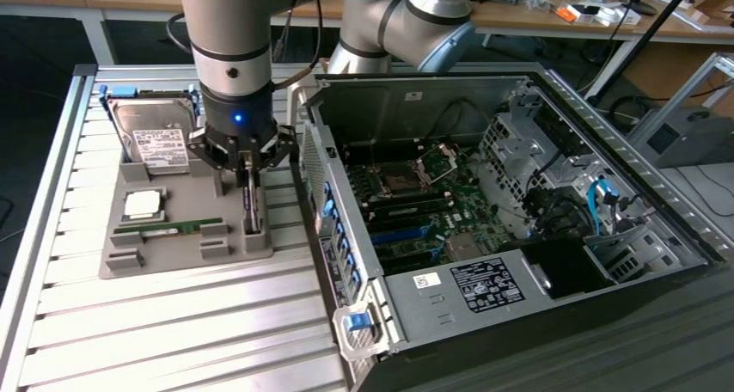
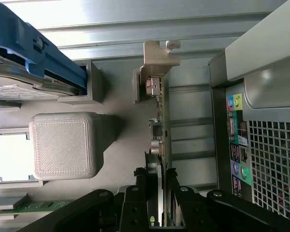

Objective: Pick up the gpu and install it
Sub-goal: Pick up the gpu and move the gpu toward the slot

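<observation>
Open black metal computer case [image 1: 516,194] on ribbed aluminium counter [image 1: 172,323]. Grey plastic parts tray [image 1: 172,250] beside it. Thin dark circuit-card gpu [image 2: 162,125], silver bracket, on edge in tray slot. 1 tool [image 2: 158,176], narrowly parted, clamping gpu.

Matt plastic tray [image 1: 172,250], metal-bracketed gpu [image 2: 162,121]

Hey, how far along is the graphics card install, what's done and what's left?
Done: the gripper is down at the gpu, which stands on edge in the gray tray. In hand: its fingers sit on both faces of the card and look closed on it, but the card is not lifted yet. Left: the lift out of the tray and the whole install into the open computer case.
</observation>
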Robot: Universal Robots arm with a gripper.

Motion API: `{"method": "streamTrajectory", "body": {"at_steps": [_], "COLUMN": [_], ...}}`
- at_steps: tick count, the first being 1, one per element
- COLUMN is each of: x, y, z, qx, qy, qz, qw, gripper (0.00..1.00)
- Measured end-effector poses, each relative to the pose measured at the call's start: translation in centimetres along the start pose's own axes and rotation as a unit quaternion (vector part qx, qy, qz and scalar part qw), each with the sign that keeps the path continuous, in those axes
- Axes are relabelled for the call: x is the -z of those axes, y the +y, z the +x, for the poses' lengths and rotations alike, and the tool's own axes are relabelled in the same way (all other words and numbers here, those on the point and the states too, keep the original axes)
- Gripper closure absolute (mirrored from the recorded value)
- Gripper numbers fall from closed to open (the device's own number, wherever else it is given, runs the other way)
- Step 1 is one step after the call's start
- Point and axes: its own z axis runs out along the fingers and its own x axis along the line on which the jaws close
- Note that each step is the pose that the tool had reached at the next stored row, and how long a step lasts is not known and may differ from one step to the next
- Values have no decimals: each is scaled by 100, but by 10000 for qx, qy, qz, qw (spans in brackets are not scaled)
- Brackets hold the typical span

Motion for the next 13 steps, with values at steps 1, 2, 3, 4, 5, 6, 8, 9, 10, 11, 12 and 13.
{"method": "streamTrajectory", "body": {"at_steps": [1, 2, 3, 4, 5, 6, 8, 9, 10, 11, 12, 13], "x": [1, 2, 3, 5, 5, 5, 7, 7, 10, 13, 15, 16], "y": [0, 0, 1, 0, 0, 1, 0, 1, 1, 1, 1, 1], "z": [0, -1, 0, 0, 0, 0, 0, 0, 0, 0, 0, 0], "qx": [0, 0, 0, 0, 0, 0, 0, 0, 0, 0, 0, 0], "qy": [-1, -1, 0, 0, 0, 0, 0, 0, 0, 1, 0, 0], "qz": [0, -1, 0, 0, 0, 0, 1, 0, 1, 1, 1, 0], "qw": [10000, 10000, 10000, 10000, 10000, 10000, 10000, 10000, 10000, 10000, 10000, 10000], "gripper": [73, 73, 73, 73, 73, 73, 73, 73, 73, 73, 73, 73]}}
